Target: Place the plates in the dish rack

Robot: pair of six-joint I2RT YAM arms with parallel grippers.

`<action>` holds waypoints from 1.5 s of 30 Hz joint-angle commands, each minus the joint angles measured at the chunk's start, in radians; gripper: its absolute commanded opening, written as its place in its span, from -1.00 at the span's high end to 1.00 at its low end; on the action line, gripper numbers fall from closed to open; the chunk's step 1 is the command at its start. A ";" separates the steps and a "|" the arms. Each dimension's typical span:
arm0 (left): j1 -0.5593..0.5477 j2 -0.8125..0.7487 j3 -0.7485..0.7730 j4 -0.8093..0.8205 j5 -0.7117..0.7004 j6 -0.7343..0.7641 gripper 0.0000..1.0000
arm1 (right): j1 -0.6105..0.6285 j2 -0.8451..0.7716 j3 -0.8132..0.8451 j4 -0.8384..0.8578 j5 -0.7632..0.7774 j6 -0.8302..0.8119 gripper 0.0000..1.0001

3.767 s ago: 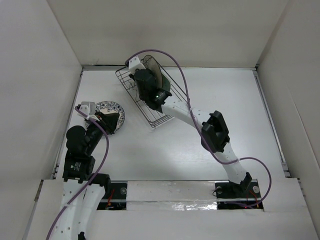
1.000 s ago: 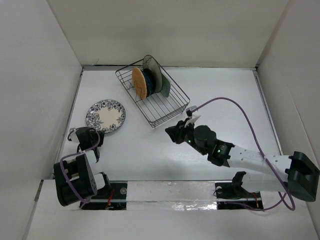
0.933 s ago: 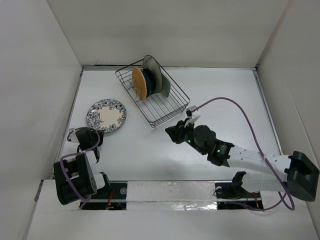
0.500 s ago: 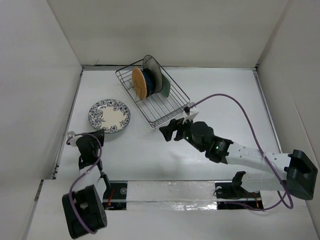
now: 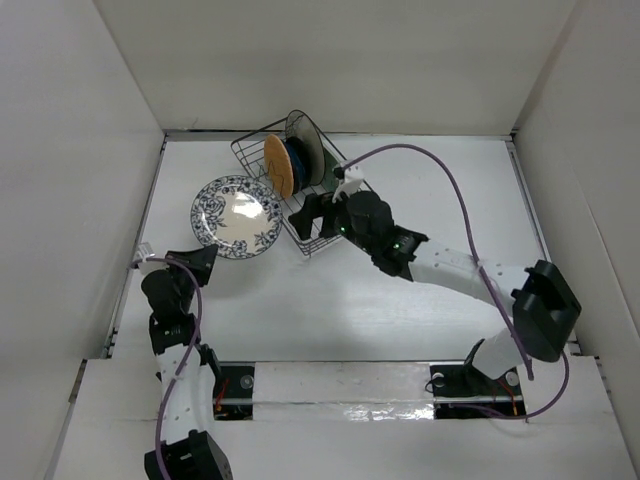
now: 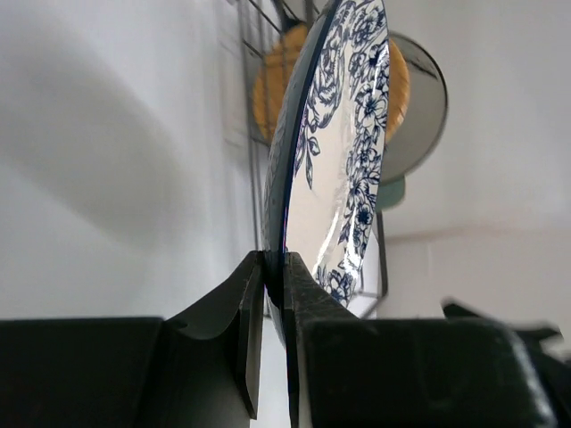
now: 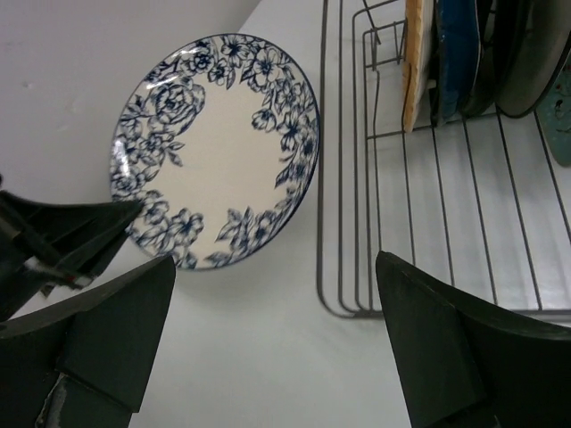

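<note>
My left gripper (image 5: 196, 262) is shut on the near rim of the blue-and-white patterned plate (image 5: 237, 217), which it holds tilted above the table, just left of the dish rack (image 5: 332, 223). In the left wrist view the plate (image 6: 348, 160) stands edge-on between the jaws of that gripper (image 6: 275, 260). Standing in the rack are a tan-orange plate (image 5: 277, 165), a dark blue plate (image 5: 295, 160) and a cream plate (image 5: 305, 133). My right gripper (image 5: 305, 208) is open over the rack's near left corner. Seen from the right wrist, that gripper (image 7: 275, 263) has nothing between its fingers, with the plate (image 7: 214, 152) and the rack (image 7: 428, 223) below.
White walls box in the table on the left (image 5: 80, 180), back and right. A purple cable (image 5: 450, 185) arcs over the right arm. The pale green plate's edge (image 7: 560, 107) shows at the rack's far end.
The left gripper lifted the patterned plate off the table and carried it towards the rack. The right arm swung from mid-table to the rack's near corner and opened its jaws.
</note>
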 commanded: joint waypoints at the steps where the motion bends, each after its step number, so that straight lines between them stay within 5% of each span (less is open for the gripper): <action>1: 0.000 -0.029 0.129 0.169 0.202 -0.015 1.00 | -0.062 0.070 0.140 -0.036 -0.060 -0.055 -0.99; 10: 0.000 0.078 0.199 0.319 0.437 -0.025 1.00 | -0.190 0.284 0.352 -0.121 -0.339 -0.083 -0.99; 17: 0.000 0.150 0.195 0.413 0.533 -0.045 1.00 | -0.208 0.321 0.290 0.037 -0.582 -0.028 -0.87; 20: 0.000 0.173 0.182 0.495 0.564 -0.086 1.00 | -0.208 0.357 0.276 0.094 -0.668 0.021 -0.44; 21: 0.000 0.178 0.182 0.509 0.572 -0.094 1.00 | -0.208 0.367 0.267 0.133 -0.708 0.033 -0.21; 22: 0.000 0.183 0.185 0.516 0.576 -0.099 1.00 | -0.208 0.370 0.259 0.155 -0.721 0.046 0.23; 28: 0.000 0.137 0.273 0.245 0.481 0.112 1.00 | -0.208 0.312 0.170 0.232 -0.603 0.086 1.00; 29: -0.011 0.126 0.287 0.173 0.452 0.142 0.96 | -0.208 0.299 0.162 0.235 -0.592 0.089 1.00; 38: -0.086 0.141 0.348 0.077 0.440 0.261 -0.23 | -0.239 0.120 0.243 0.128 -0.345 0.086 1.00; 45: -0.164 0.134 0.402 -0.073 0.297 0.413 -0.85 | -0.230 0.083 0.386 0.027 0.061 -0.071 1.00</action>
